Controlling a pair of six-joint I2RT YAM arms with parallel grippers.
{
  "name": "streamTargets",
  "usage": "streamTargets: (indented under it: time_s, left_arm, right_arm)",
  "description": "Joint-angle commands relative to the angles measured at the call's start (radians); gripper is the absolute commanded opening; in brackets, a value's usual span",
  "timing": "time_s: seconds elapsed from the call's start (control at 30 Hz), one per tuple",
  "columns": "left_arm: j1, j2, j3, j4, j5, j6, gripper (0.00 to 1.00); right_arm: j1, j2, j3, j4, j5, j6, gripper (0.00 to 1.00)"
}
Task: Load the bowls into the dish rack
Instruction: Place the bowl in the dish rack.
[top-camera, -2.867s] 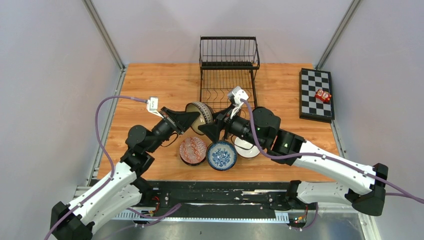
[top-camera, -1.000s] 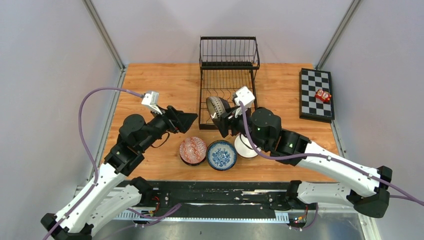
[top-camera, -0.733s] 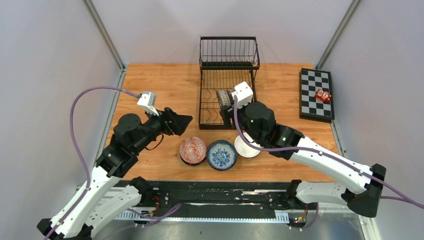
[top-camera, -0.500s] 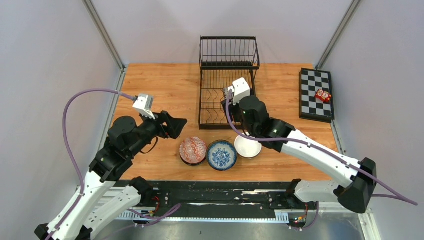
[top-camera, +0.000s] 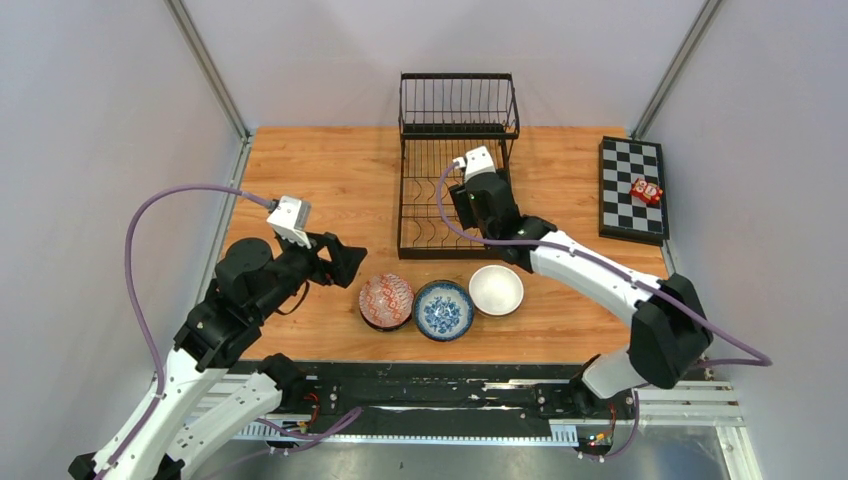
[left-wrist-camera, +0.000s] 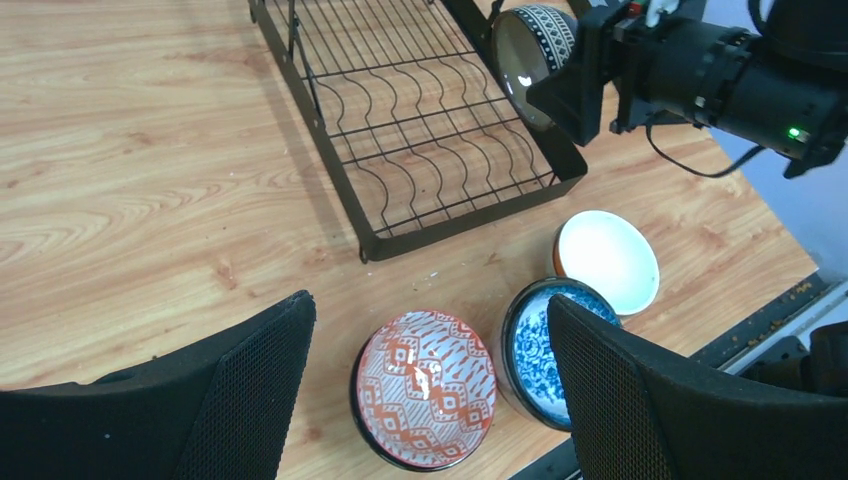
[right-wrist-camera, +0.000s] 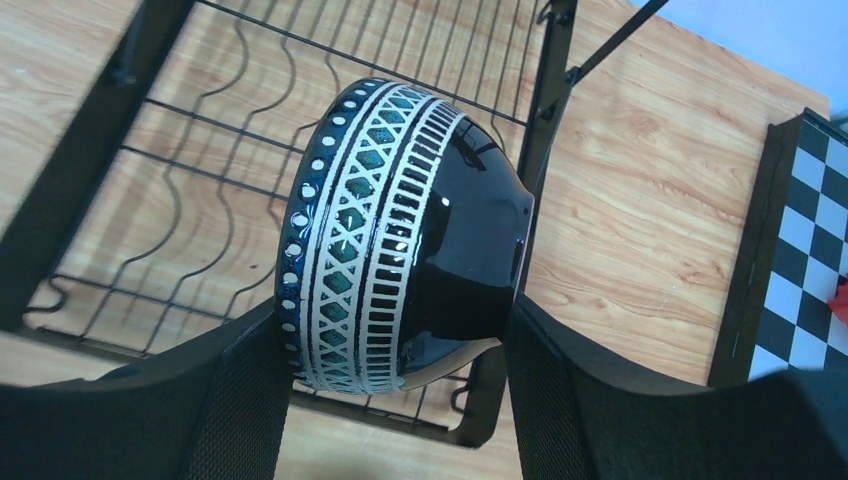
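The right gripper clamps a black ceramic bowl banded in white and teal, tipped on edge over the lower tray of the black wire dish rack; the left gripper hangs open above the wooden table, near a red-patterned bowl, a blue-and-white floral bowl and a white bowl

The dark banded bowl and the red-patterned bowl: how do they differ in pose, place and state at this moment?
The dark banded bowl stands on its edge, opening sideways; the red-patterned bowl sits upright. The dark banded bowl is held between the right gripper's fingers over the dish rack; the red-patterned bowl rests free on the table, in front of the dish rack. Both are small, round and patterned.
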Motion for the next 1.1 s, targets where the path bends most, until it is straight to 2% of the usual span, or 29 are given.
streamTargets:
  time_s: [0.0,0.57,1.07]
  left_arm:
    - [0.001,0.003,-0.009,-0.029,-0.004,0.051,0.87]
    - [0.001,-0.044,-0.058,-0.033,-0.1,0.079,0.87]
    - [0.0,-0.054,-0.066,-0.036,-0.103,0.08,0.87]
  right_arm:
    - [-0.06,0.063,0.049,0.142,0.039,-0.056,0.02]
    - [-0.216,0.334,0.144,0.284,-0.036,-0.136,0.02]
    - [-0.25,0.479,0.236,0.291,-0.07,-0.169,0.02]
